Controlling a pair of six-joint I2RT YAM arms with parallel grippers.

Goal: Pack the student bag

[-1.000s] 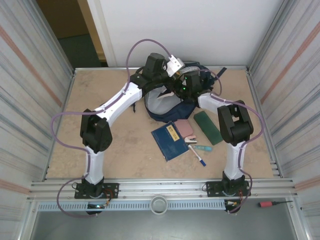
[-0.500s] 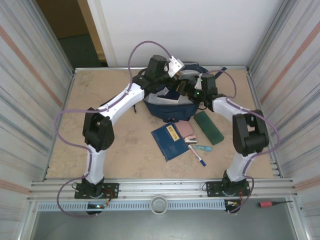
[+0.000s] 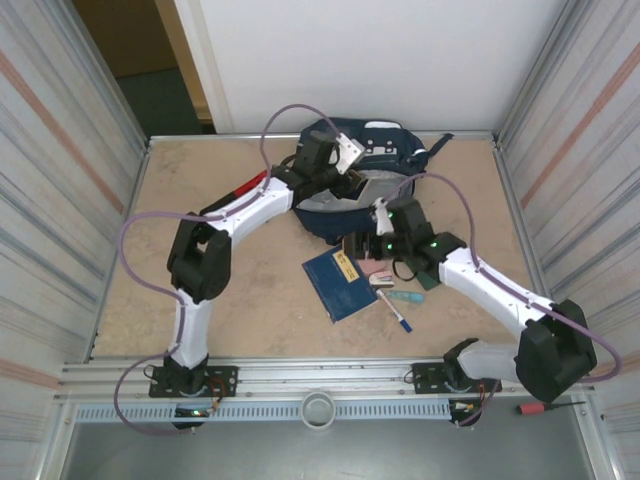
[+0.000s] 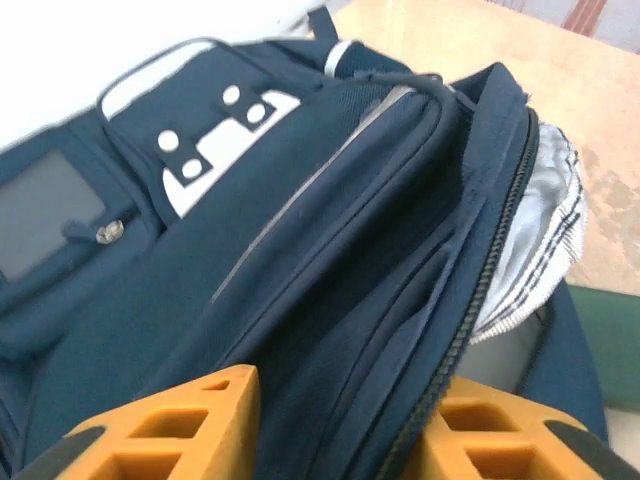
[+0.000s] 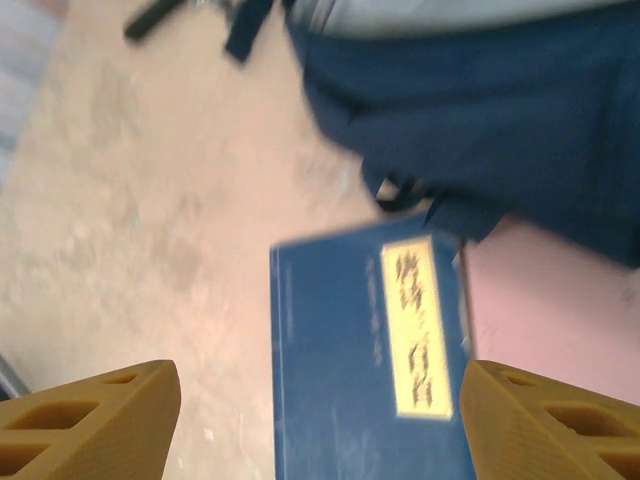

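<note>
Student bag (image 3: pixel 385 140): lies at the far middle of the worktop (image 3: pixel 250 300), just in front of the white back wall, with its mouth turned toward the near side.
Bag front: the left wrist view shows navy fabric with a white patch panel (image 4: pixel 210 130) bearing round snaps, and a grey window pocket to its left.
Bag opening: the zipped edge gapes and pale grey striped lining (image 4: pixel 540 230) shows inside.
Left arm: reaches from the near left across to the bag's open mouth.
Left fingers (image 4: pixel 330 430): they stand apart, one on each side of the bag's zipped rim; the navy fold runs up between them, not pinched, and I cannot tell whether either finger touches it.
Right arm: bends in from the near right, with its wrist over the things lying just near of the bag.
Right fingers (image 5: pixel 315 390): spread wide and holding nothing, above the blue book.
Blue book (image 3: pixel 340 283): flat on the worktop near of the bag, yellow label up, its far corner close to the bag's lower edge.
Pink item (image 3: pixel 375 258): flat, just right of the book, touching it.
Green case (image 3: pixel 425 265): right of the pink item, partly under the right arm.
Pen (image 3: pixel 393 312): near of the pink item, beside a pale blue stick (image 3: pixel 405 297).
</note>
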